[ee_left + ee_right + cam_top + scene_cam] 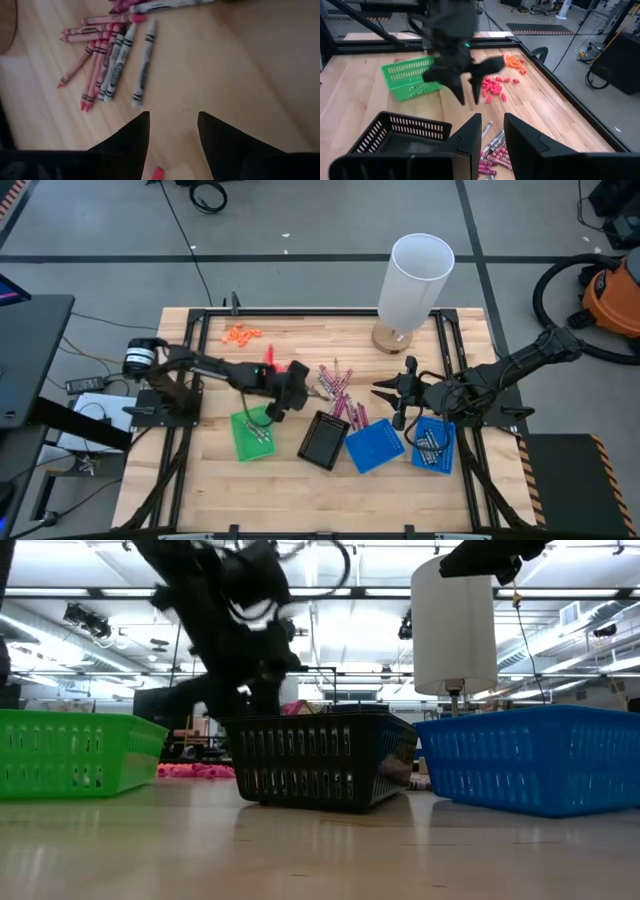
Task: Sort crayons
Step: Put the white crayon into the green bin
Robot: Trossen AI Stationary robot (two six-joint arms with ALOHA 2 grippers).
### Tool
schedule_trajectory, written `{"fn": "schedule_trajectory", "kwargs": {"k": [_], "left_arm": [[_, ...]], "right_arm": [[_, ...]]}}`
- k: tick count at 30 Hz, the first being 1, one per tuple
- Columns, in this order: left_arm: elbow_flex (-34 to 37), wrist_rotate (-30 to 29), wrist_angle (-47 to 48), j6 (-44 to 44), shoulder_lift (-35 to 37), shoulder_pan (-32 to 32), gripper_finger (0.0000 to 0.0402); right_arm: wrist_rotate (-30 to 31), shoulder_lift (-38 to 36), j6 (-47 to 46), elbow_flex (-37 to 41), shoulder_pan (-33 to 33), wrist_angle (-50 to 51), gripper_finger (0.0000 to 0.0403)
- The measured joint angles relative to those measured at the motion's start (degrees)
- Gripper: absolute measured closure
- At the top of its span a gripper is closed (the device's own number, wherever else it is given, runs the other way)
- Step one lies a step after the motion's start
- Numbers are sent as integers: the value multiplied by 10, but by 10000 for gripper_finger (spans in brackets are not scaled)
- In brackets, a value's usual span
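Note:
The crayons [340,392], thin pink and grey sticks, lie in a loose pile on the table's middle. They also show in the left wrist view [112,60] and the right wrist view [492,150]. My left gripper [292,388] hovers just left of the pile. It is open and empty [172,117], and its fingers point at the crayons. My right gripper [392,392] is just right of the pile, above the table. Its fingers stand a little apart and hold nothing [492,122]. A green tray [252,435], a black tray [323,440] and two blue trays [374,446] [433,445] stand nearer the front.
A tall white cylinder on a round wooden base [412,280] stands at the far side. Orange bits [242,333] and coral-red bits [272,363] lie at the far left of the table. In the low view the trays stand in a row: green [70,752], black [320,762], blue [540,768].

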State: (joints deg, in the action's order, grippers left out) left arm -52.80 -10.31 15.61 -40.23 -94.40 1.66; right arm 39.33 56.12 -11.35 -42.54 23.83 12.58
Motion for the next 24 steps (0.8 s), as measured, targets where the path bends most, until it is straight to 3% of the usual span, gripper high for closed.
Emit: {"fn": "schedule_trajectory", "kwargs": {"k": [8, 20, 24], "left_arm": [[-1, 76, -75, -34, -39, 64, 225], [-1, 164, -158, -57, -50, 101, 225], [-1, 224, -189, -56, -80, 115, 225]], "right_arm": [[0, 0, 7, 0, 0, 0, 311], [-3, 0, 9, 0, -11, 0, 311], [-4, 0, 9, 0, -11, -1, 311]]}}
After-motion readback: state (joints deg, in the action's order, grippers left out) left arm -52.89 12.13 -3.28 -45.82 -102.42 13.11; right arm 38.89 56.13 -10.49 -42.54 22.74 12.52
